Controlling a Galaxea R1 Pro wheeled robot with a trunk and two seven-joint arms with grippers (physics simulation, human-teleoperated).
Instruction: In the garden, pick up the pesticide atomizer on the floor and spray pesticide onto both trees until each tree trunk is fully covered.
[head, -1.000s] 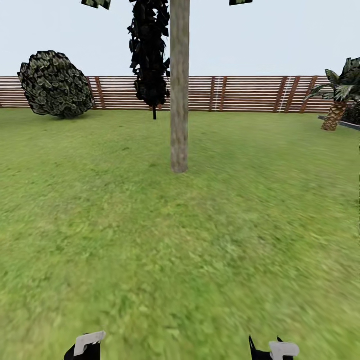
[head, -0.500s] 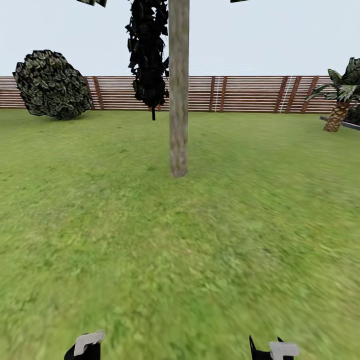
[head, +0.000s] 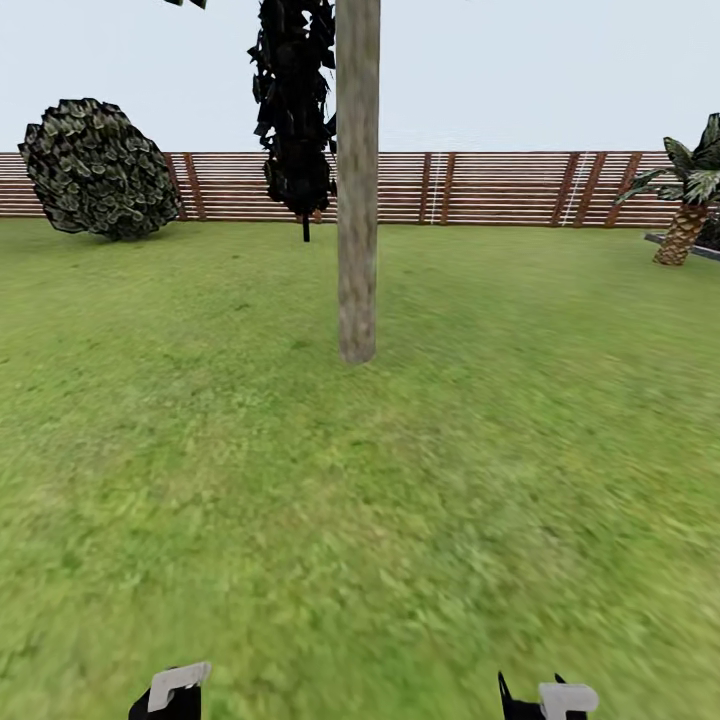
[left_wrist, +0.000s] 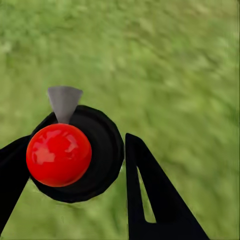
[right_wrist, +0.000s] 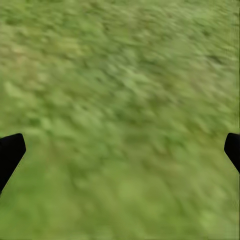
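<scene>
A thick pale tree trunk stands at twelve o'clock in the head view, rooted in the grass of the floor with open lawn between it and the robot; its crown is cut off by the frame's upper edge. Just behind it toward eleven o'clock hangs a narrow black cypress-like tree, partly overlapped by the trunk. A round dark bush sits at ten o'clock against the red-brown slat fence, and a low palm-like plant at two o'clock is clipped by the frame edge. At six o'clock only slivers of both arms show. The left wrist view shows the left claw closed around the pesticide atomizer, seen end-on as a black round body with a red ball and a grey wedge; its label is hidden. The right wrist view shows the right claw spread wide and empty over blurred grass, only its black tips visible.
</scene>
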